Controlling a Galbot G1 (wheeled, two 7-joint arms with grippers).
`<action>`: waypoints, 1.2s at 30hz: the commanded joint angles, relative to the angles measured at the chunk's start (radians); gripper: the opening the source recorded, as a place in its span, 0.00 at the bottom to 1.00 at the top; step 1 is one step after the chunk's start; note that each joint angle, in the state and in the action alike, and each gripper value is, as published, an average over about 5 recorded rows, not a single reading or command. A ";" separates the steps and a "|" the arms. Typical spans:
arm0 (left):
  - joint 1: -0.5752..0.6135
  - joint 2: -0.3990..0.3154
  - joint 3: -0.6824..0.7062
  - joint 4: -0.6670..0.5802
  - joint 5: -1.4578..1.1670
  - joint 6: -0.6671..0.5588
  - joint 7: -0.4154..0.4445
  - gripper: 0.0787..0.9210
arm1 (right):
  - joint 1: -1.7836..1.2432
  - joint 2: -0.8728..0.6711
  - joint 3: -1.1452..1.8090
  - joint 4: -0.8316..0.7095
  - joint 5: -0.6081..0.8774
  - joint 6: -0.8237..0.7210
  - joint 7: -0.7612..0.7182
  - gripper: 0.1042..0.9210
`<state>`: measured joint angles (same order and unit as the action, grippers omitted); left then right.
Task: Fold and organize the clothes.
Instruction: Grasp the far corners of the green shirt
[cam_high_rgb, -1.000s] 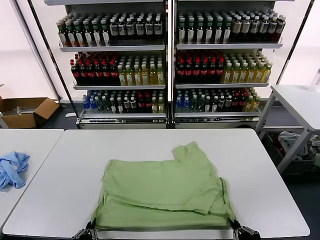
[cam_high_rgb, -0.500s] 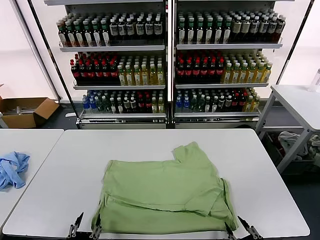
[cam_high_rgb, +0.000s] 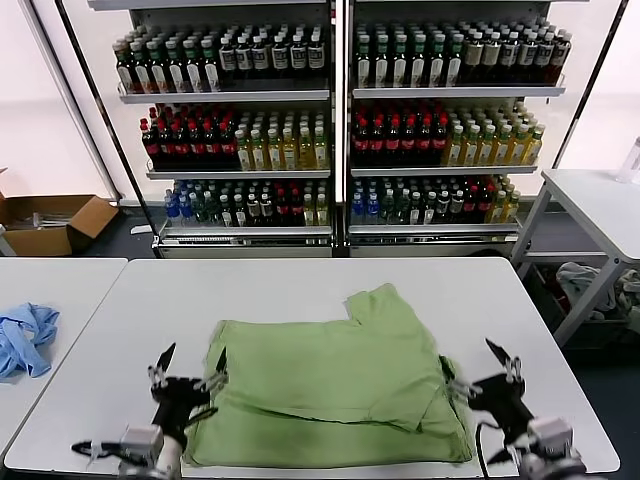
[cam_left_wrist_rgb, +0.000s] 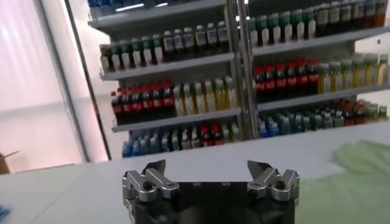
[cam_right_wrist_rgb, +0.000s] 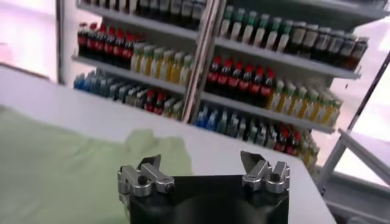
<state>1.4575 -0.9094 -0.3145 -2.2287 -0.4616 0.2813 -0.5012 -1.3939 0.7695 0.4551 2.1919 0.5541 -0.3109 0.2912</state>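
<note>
The light green polo shirt lies folded in half on the white table, one sleeve poking toward the back. No collar or print shows. My left gripper is open and empty, raised just off the shirt's left edge. My right gripper is open and empty, raised just off the shirt's right edge. In the left wrist view the open gripper points over the table with shirt fabric at one side. In the right wrist view the open gripper points past the shirt.
A light blue cloth garment lies on the neighbouring table at the left. Drink shelves stand behind the table. A cardboard box sits on the floor at far left, and another white table stands at the right.
Both grippers have let go of the shirt's front corners, opened, and risen beside its left and right edges. The shirt has settled flat.
</note>
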 joint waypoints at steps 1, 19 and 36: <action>-0.336 -0.009 0.027 0.191 -0.170 0.083 0.127 0.88 | 0.601 0.045 -0.320 -0.409 0.019 0.164 -0.015 0.88; -0.517 0.087 0.098 0.374 -0.387 0.297 0.248 0.88 | 0.963 0.134 -0.625 -0.700 0.389 -0.272 -0.121 0.88; -0.570 0.059 0.164 0.566 -0.329 0.300 0.256 0.88 | 0.910 0.190 -0.625 -0.815 0.317 -0.273 -0.184 0.88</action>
<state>0.9280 -0.8520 -0.1773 -1.7733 -0.7834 0.5599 -0.2670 -0.5224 0.9391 -0.1392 1.4513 0.8518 -0.5416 0.1371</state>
